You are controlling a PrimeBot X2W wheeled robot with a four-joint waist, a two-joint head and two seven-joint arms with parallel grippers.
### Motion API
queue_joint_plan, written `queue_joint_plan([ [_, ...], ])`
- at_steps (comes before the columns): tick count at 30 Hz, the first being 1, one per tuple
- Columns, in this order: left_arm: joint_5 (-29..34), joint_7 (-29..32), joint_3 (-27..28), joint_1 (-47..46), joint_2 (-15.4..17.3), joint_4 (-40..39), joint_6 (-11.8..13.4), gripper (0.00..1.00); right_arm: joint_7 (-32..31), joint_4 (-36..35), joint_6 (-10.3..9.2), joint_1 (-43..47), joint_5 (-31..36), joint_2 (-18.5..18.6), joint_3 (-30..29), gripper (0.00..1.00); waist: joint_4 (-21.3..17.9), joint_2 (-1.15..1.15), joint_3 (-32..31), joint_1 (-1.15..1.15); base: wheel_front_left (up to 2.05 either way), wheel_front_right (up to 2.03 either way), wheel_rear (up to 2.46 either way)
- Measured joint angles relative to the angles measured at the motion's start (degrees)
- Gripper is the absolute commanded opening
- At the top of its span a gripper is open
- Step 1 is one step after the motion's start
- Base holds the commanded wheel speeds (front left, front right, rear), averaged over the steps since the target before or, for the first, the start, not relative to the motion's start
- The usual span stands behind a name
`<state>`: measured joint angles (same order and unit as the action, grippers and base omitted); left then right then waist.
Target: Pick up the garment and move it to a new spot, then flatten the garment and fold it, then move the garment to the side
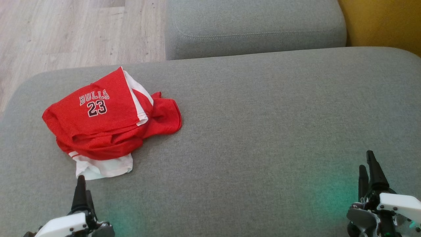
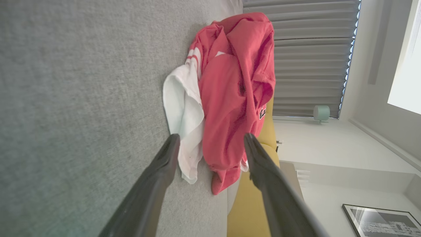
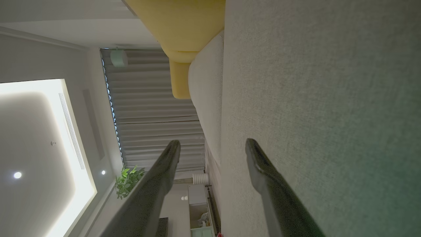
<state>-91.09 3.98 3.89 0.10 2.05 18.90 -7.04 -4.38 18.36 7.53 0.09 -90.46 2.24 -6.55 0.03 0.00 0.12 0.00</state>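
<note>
Garment (image 1: pixel 108 121) is a red Bulls 23 jersey with white trim. It's bunched up and half folded over itself on the big grey cushion (image 1: pixel 263 115), toward the cushion's far-left corner, with a white flap sticking out on the near side. Left gripper (image 1: pixel 81 184) sits at the cushion's near-left edge, tips just short of that white flap and not touching it as far as I can tell. Its two dark fingers are spread wide with nothing pinched. Right gripper (image 1: pixel 365 160) is over the cushion's near-right part, well apart from the jersey, fingers spread wide too and holding nothing. Past the cushion's far edge there's a second grey cushion (image 1: pixel 253 26), pale wood floor (image 1: pixel 65 29) off the far-left side, and something yellow (image 1: pixel 381 23) at the far right.
</note>
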Motion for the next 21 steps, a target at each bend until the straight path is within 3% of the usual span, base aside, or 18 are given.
queue_joint_plan([
  [9, 1.2, -1.4, 0.3, 0.0, 0.0, -0.7, 0.0, 1.00, 1.7, -0.5, 0.00, 0.0, 4.3, 0.0, 0.2, 1.00, 0.1, 0.00, 0.0, 0.00, 0.00, 0.00, 0.00],
  [21, 8.1, -3.3, 2.2, -0.1, 0.0, -3.3, 0.1, 1.00, 3.5, -3.3, 0.00, 0.0, 16.0, 0.0, 0.3, 1.00, 0.1, 0.00, 0.1, 0.00, 0.00, 0.00, 0.00],
])
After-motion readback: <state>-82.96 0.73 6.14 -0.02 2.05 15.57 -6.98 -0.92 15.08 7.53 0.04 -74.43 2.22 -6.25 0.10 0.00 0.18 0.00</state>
